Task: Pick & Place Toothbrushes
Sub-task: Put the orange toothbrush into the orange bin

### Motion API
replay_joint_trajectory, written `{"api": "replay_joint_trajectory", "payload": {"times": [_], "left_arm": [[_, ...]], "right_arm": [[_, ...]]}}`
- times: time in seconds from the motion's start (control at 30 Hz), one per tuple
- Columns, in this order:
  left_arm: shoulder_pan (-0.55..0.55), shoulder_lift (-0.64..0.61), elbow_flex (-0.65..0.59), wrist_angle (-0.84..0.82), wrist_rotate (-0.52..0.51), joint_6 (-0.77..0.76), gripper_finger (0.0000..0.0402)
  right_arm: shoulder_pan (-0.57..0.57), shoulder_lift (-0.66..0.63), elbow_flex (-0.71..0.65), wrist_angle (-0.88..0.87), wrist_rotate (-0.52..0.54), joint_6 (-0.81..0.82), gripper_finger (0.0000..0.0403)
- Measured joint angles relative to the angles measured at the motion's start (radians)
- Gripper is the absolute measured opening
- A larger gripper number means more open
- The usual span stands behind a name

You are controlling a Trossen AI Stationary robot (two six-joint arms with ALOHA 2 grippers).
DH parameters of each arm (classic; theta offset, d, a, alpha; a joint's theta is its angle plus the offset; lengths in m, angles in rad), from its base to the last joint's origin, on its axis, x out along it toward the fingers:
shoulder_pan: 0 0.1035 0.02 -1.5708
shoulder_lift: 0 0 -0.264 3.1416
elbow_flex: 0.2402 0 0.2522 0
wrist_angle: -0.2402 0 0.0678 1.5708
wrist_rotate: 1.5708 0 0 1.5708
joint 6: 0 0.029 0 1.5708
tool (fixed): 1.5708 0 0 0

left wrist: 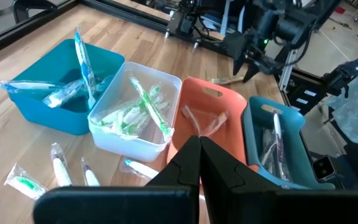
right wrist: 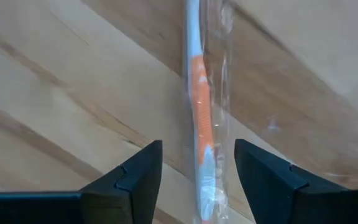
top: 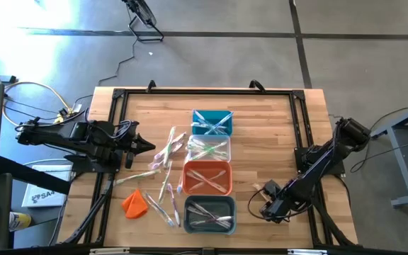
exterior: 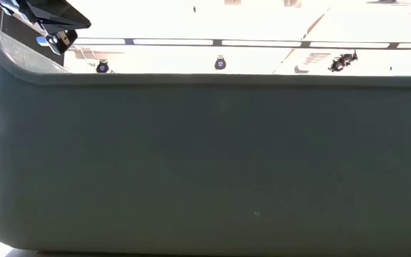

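A: Plastic fills nearly the whole low view: a dark grey bin wall (exterior: 205,164) sits right against that camera, so the table behind it is hidden, and only a bright strip of room shows above its rim.

B: And the right gripper (right wrist: 197,171)?

A: Its fingers stand spread, one on each side of a wrapped orange-and-white toothbrush (right wrist: 201,118) lying on the wood, not pinching it. From above, that gripper (top: 269,209) is low at the near right of the table (top: 275,120), and the brush under it is too small to make out there.

B: The left one?

A: The left gripper (left wrist: 199,163) is pressed together, holding nothing, and hovers at the table's left (top: 146,146), beside the loose toothbrushes (top: 163,166) scattered left of the bins.

B: What about the bins?

A: Four run in a row from far to near: teal bin (top: 212,122), clear bin (top: 209,149), orange bin (top: 207,177), grey bin (top: 209,214). Each holds toothbrushes, probably all still in wrappers, though I cannot be sure. An orange cloth lump (top: 135,203) lies near left.

B: The room?

A: Grey concrete floor (top: 211,42) with a cable trailing over it, beyond the wooden table and its black frame.
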Motion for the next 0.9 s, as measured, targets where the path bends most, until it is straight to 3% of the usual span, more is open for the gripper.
{"api": "replay_joint_trajectory", "payload": {"times": [0.17,0.47,0.9], "left_arm": [[0.0,0.0,0.0,-0.006,0.0,0.0,0.0],[0.0,0.0,0.0,-0.029,0.0,0.0,0.0],[0.0,0.0,0.0,-0.029,0.001,0.003,0.0]], "right_arm": [[0.001,0.081,0.005,0.039,-0.039,-0.001,0.0195],[-0.001,0.077,0.003,0.033,-0.03,0.024,0.019],[-0.001,0.074,0.0,0.023,-0.045,0.026,0.0124]]}}
